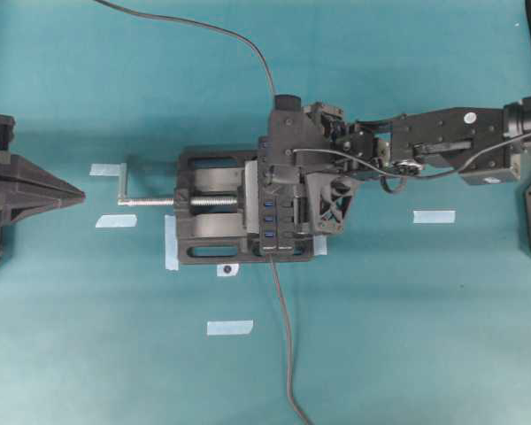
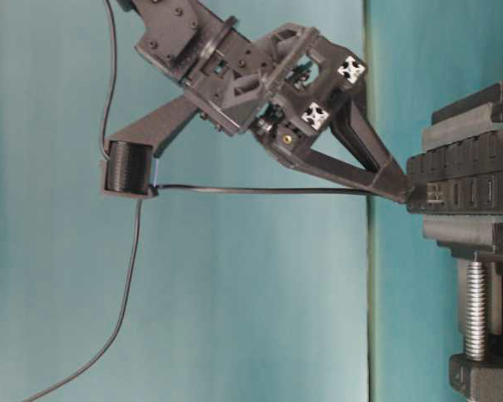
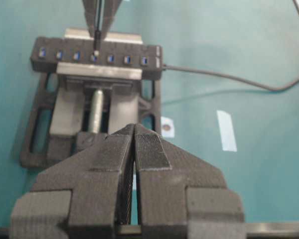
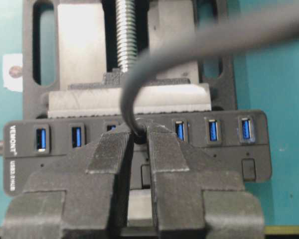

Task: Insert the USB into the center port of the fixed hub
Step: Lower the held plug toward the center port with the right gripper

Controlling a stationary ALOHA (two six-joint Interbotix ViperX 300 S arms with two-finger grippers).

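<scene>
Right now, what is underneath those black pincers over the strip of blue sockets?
The right gripper pinches the USB right over the fixed hub. Its fingers hold it just above the center port, and the plug is not seated.

— What does the right arm point(image 1: 451, 146) look like?
— Matte black links with small silver screws and a loose black cable looping beside the wrist.
— And the right gripper point(image 4: 138, 137)?
— Black wedge fingers point(image 4: 109, 154) with ridged pads; its housing shows two white cross-marked fittings.
— The left gripper point(image 3: 134, 132)?
— The same black, finely ribbed pads.
</scene>
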